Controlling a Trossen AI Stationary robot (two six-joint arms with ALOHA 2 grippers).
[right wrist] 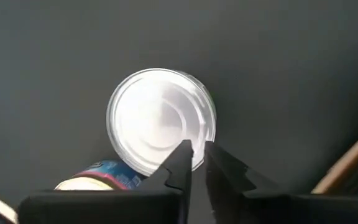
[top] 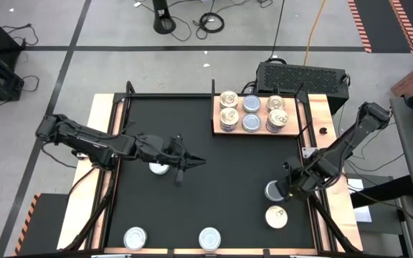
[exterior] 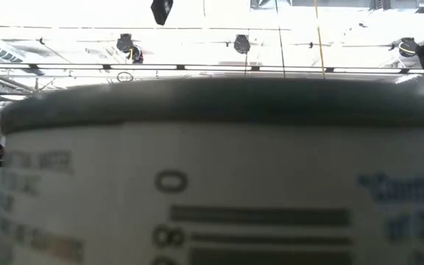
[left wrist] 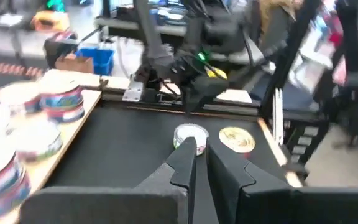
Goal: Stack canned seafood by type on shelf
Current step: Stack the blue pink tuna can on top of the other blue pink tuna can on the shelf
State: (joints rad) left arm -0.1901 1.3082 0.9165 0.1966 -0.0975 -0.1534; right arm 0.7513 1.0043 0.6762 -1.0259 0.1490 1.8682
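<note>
1. While the right gripper (right wrist: pixel 194 149) hangs directly over the silver-topped can (right wrist: pixel 160 118), its fingers are drawn nearly together and grasp nothing. This can stands on the black table, well apart from the shelf (top: pixel 258 133), off its right front corner.
2. Risk: fingers this narrow cannot straddle the can. A descent from here would likely strike the lid and push or tip the can instead of seizing it.
3. Risk: the gold-topped can (top: pixel 276 216) sits just beside the silver one, on the side away from the shelf. Spreading the fingers low could nudge it.
4. Risk: the shelf already bears six crowded stacks. A can carried in low or set down off-centre could topple a neighbouring stack, or land on the wrong type.
5. The left gripper (top: pixel 192 163), also nearly closed and empty, is moving high above the table, its wrist over another loose can (top: pixel 160 168), well off the shelf's left front corner.
6. One can (exterior: pixel 212 184) blocks the low view, so clearance above the table cannot be judged there.
</note>
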